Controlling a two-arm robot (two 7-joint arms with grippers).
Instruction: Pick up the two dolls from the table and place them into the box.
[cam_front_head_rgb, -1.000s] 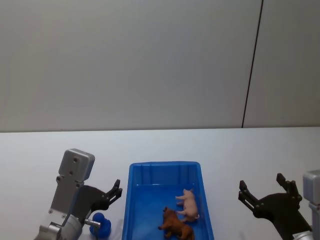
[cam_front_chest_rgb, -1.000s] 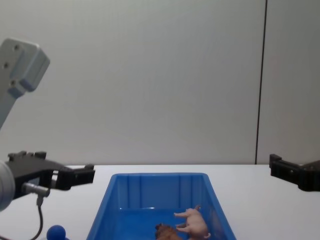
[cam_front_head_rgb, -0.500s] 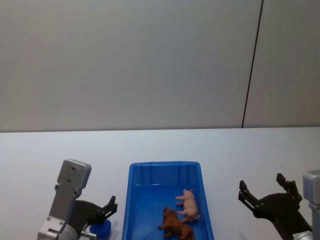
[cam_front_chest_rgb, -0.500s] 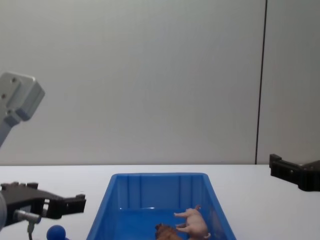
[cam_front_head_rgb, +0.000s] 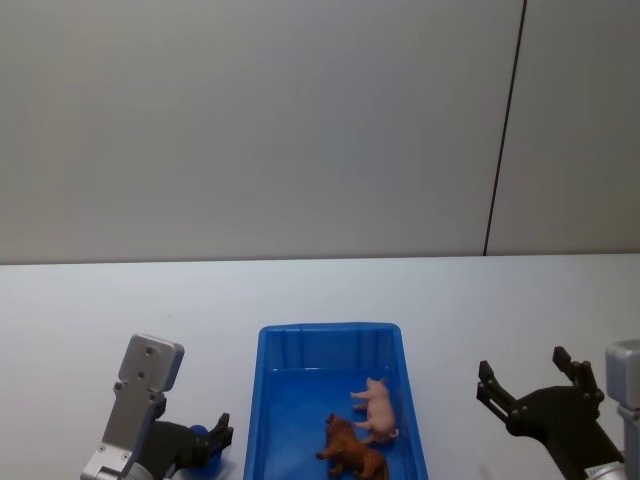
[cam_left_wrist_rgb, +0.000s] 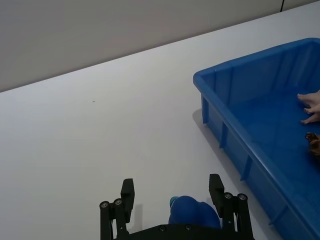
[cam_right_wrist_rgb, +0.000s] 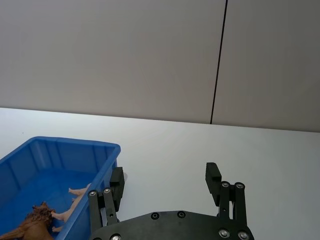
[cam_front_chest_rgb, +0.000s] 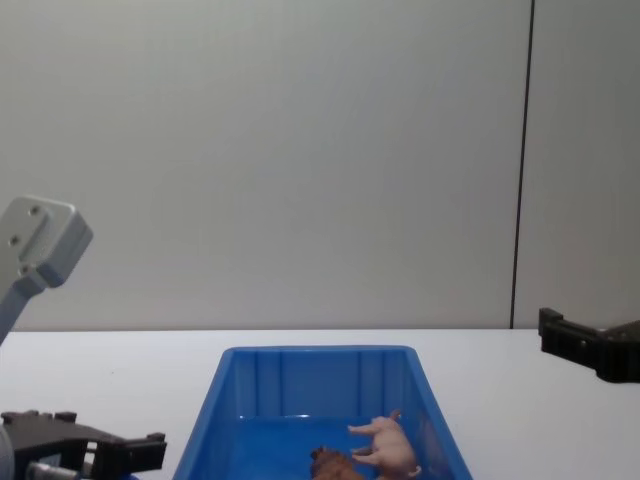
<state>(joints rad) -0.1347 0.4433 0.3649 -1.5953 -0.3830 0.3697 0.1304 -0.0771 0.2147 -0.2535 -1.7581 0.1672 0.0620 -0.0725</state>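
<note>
Inside the box (cam_front_head_rgb: 270, 400), toward its 4 o'clock corner: pig (cam_front_head_rgb: 378, 408) and lion (cam_front_head_rgb: 352, 450), touching, both lying on the floor of the bin, but I judge the task not yet done.

At 8 o'clock on the bench (cam_front_head_rgb: 90, 320): my left tool (cam_left_wrist_rgb: 172, 202), fingers spread, empty, low beside the box wall, straddling a blue ball-topped object (cam_left_wrist_rgb: 192, 215) without gripping it.

At 4 o'clock: my right tool (cam_front_head_rgb: 532, 385), fingers apart, empty, parked clear of the box.

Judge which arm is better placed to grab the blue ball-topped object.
Left, likely: the left gripper is open with the blue object between its fingers; the right gripper hangs open on the far side of the box.
</note>
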